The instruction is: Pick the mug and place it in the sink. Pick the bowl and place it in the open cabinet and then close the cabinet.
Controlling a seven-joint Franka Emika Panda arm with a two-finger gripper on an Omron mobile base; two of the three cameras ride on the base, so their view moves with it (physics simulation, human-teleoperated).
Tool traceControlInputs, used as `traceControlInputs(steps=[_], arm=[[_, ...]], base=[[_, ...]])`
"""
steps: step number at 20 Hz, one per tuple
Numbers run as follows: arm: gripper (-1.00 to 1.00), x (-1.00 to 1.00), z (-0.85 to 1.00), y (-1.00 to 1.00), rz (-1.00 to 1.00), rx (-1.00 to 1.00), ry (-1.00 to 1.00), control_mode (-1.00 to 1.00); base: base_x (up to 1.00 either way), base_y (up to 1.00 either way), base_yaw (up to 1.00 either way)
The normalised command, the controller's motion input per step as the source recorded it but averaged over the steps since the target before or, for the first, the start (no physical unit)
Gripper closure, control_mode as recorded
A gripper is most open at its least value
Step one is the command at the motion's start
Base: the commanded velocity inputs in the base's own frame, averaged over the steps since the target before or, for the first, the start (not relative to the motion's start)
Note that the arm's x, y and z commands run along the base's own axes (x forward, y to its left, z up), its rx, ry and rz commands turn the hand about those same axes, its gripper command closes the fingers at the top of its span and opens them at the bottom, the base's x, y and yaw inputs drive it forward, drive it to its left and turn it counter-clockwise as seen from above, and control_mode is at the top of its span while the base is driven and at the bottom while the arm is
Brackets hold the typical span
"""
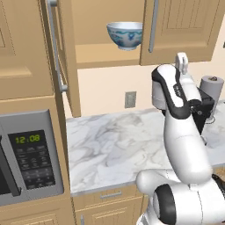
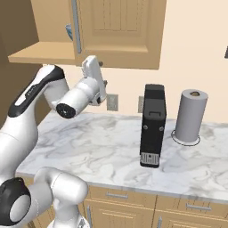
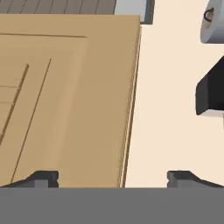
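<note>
White bowl in cabinet (open), gripper seemingly spread

The microwave, built in at the left end of the worktop, shows green digits reading 12:08 on its dark display; the keypad buttons below carry small pale marks too fine to read; the black appliance standing on the worktop toward its right end has a slotted metal drip tray low on its front; nothing else legible.
</note>
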Motion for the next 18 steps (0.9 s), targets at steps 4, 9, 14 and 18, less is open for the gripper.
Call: traceControlInputs(steps=[4, 9, 14, 18], arm=[[-1.0, -0.54, 1.0, -0.65, 0.15, 0.2, 0.0, -1.0], [-1.0, -0.79, 0.88, -0.41, 0.15, 0.19, -0.04, -1.0], [-1.0, -1.0, 0.22, -0.05, 0.1, 0.1, 0.0, -1.0], [-1.0, -1.0, 0.0, -0.01, 0.03, 0.0, 0.02, -1.0]], base=[[0.0, 0.0, 0.0], [0.0, 0.0, 0.0], [0.0, 0.0, 0.0], [0.0, 0.0, 0.0]])
